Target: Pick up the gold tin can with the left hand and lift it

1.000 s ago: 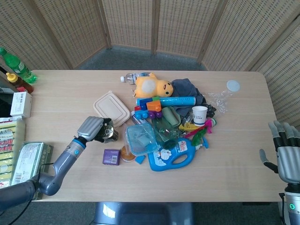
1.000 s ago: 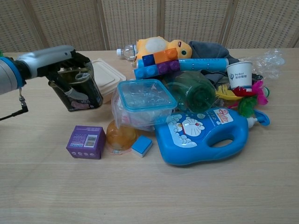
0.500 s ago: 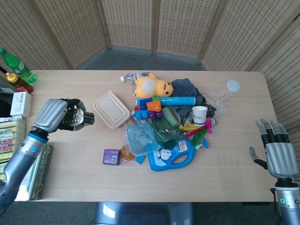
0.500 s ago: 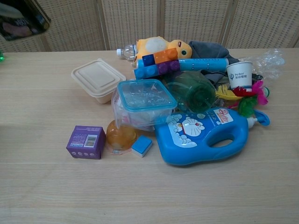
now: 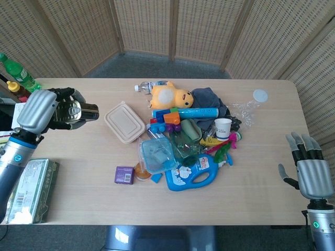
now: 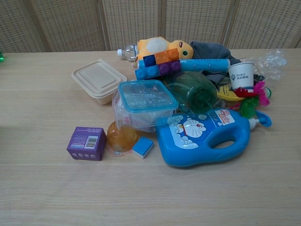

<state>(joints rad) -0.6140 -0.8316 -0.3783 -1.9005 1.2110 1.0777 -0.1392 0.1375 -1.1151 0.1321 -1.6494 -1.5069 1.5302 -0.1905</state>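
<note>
Head view showed the left hand raised above the left end of the counter, its fingers wrapped around the gold tin can, which lay on its side in the grip with one shiny end facing right, clear of the counter surface. Just to its right sat a beige lidded container, and beyond that a heap of clutter: a clear box with a blue lid, a blue detergent bottle lying on its side, a yellow plush toy, a white paper cup and a small purple box set apart on the near side. A green bottle, a brown bottle and flat packets lined the far left edge. The right hand hung past the right edge of the counter, well apart from everything, fingers spread and holding nothing. Chest view showed neither hand nor the can, only the heap, with the purple box beside an orange ball-like object and a small blue block.
</note>
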